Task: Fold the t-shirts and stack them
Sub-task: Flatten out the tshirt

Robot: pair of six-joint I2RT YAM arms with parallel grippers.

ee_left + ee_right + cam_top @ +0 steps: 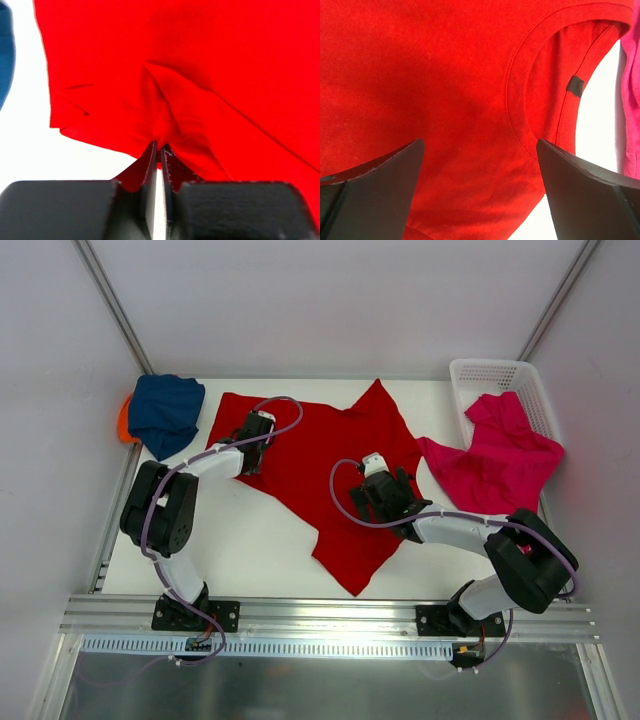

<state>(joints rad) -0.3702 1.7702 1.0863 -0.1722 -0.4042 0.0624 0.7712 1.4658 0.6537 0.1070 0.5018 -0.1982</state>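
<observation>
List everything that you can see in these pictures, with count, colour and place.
red t-shirt: 1, bright red, spread at table centre
navy t-shirt: 1, navy blue, bunched, far left corner
orange t-shirt: 1, orange, mostly hidden under navy one
pink t-shirt: 1, magenta-pink, hanging out of basket
basket: 1, white, far right corner
table: 1, white
left gripper: 1, black, shut on red t-shirt
right gripper: 1, black, open over its collar

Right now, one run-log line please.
left gripper: jaws shut on red shirt | right gripper: jaws open over its collar | pink shirt: spilling from basket
</observation>
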